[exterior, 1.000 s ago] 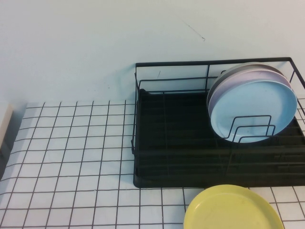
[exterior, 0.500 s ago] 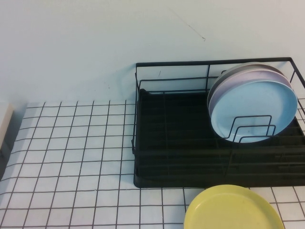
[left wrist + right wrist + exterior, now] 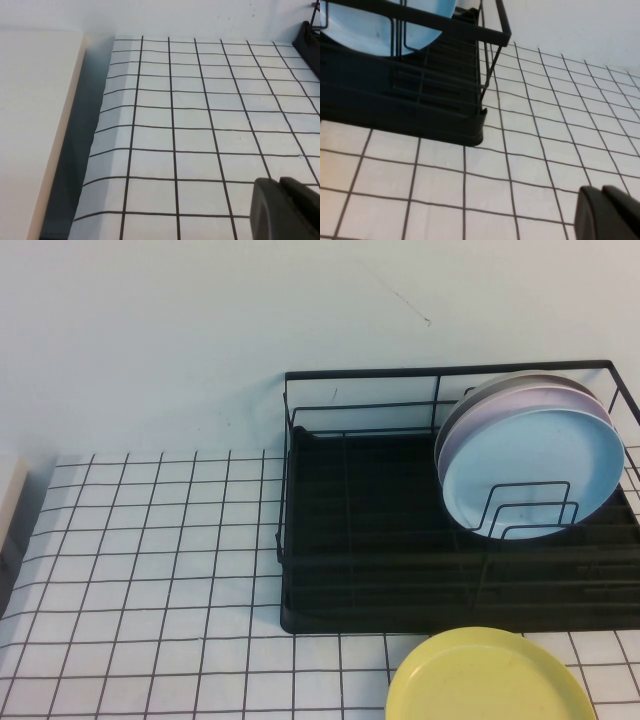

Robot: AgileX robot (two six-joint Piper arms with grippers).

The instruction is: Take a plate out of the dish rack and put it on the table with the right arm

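The yellow plate [image 3: 490, 680] lies flat on the table [image 3: 150, 560], just in front of the dish rack [image 3: 360, 540], cut off by the high view's bottom edge. The black wire rack also shows in the right wrist view [image 3: 420, 105]. Neither arm shows in the high view. My right gripper [image 3: 601, 192] is shut and empty, low over the table off the rack's corner. My left gripper [image 3: 280, 184] is shut and empty over the table's left part. The plate is out of both wrist views.
A light blue plate [image 3: 530, 465] stands upright in the rack's right end with paler plates behind it; it also shows in the right wrist view [image 3: 370, 25]. A beige block [image 3: 35, 125] borders the table's left edge. The rack's corner [image 3: 309, 37] shows in the left wrist view.
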